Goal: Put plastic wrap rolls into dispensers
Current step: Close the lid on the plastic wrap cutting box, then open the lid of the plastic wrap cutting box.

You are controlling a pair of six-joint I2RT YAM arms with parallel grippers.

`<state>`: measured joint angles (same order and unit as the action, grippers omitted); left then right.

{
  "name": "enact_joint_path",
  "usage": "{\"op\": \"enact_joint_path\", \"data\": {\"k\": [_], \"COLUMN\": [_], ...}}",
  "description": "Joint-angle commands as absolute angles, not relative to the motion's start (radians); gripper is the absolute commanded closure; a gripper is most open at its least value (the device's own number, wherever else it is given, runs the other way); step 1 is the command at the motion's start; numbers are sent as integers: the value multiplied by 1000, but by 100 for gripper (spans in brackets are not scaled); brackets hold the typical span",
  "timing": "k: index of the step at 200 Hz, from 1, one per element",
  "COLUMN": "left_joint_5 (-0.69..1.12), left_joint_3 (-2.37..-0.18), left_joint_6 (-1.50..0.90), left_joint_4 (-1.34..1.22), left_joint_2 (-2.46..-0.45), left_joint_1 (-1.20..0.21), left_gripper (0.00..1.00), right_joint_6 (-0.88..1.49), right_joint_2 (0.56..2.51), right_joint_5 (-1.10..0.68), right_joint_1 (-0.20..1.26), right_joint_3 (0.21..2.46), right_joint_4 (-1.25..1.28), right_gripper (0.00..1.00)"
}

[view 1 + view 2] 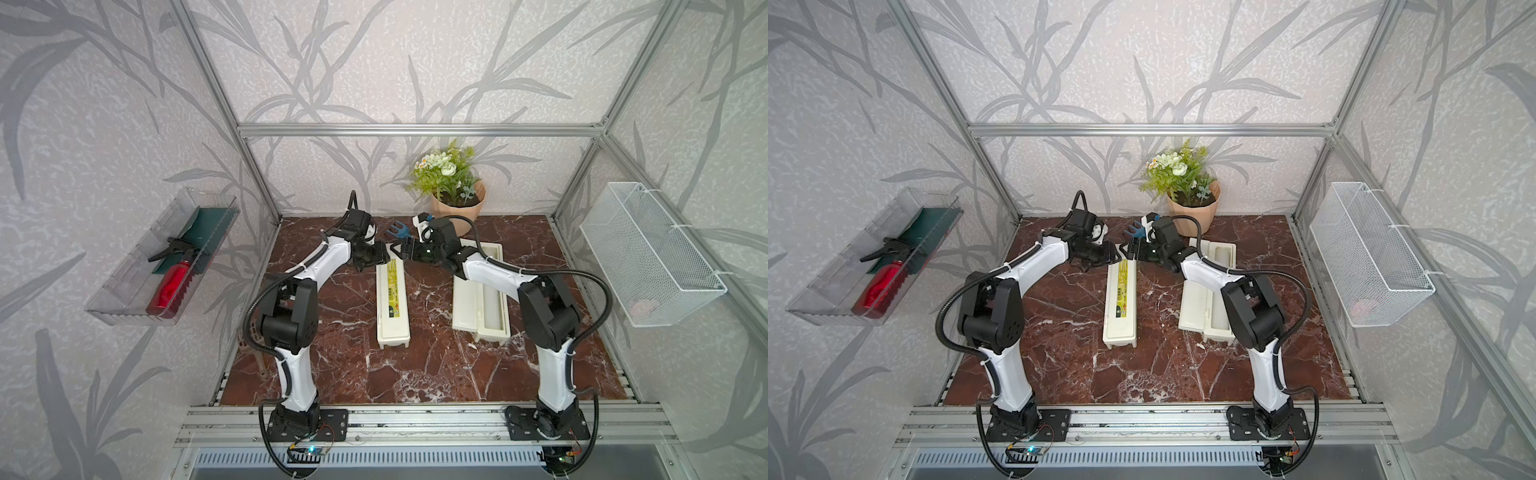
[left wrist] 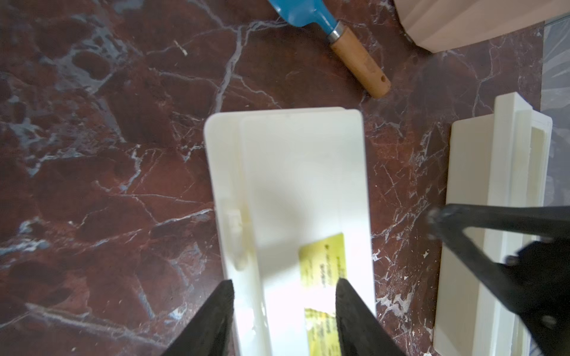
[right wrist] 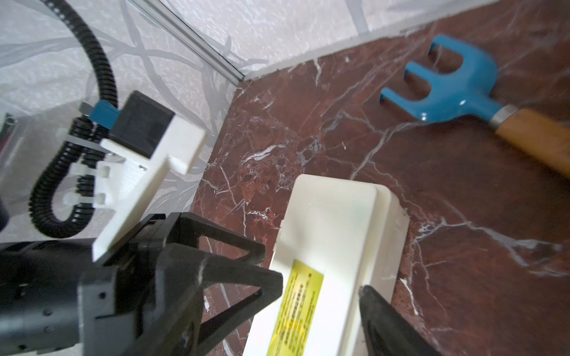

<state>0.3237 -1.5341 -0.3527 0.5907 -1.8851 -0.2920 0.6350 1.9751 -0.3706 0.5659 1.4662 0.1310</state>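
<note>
On the marble table (image 1: 353, 374) lay the closed dispenser (image 1: 392, 303). The open dispenser (image 1: 469, 291) sat to its right, a pale plastic wrap roll (image 1: 493, 307) inside. Over the closed one's far end the left gripper (image 2: 284, 281) stood half open, gripping nothing. The right gripper (image 1: 398, 250), just beside it, was spread wide and empty.

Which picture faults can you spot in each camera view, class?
Left wrist view: glare bleaches the closed dispenser, and the fingers of the left gripper look blurred. Right wrist view: the garden fork is soft. In both top views: wide-angle perspective splays the frame posts outward.
</note>
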Motion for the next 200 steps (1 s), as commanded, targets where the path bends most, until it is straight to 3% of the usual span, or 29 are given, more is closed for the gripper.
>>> {"op": "enact_joint_path", "data": {"k": [1, 66, 150, 158, 200], "left_joint_5": [204, 72, -131, -145, -161], "left_joint_3": [-1498, -1383, -1430, -1431, -1444], "left_joint_6": [-352, -458, -519, -528, -571], "left_joint_4": [640, 701, 821, 827, 851], "left_joint_2": [-1782, -1751, -1813, -1820, -1858], "left_joint_1": [-356, -496, -617, -625, -641], "left_gripper": [46, 41, 35, 20, 19], "right_joint_6": [595, 580, 599, 601, 615], "right_joint_2": [1867, 1725, 1675, 1674, 1676], "right_joint_5": [-334, -362, -400, -406, -430], "right_joint_1": [530, 501, 468, 466, 452], "right_joint_3": [1369, 1178, 1089, 1082, 1057], "right_joint_4": [151, 171, 213, 217, 241], "right_gripper": [19, 16, 15, 15, 15]}}
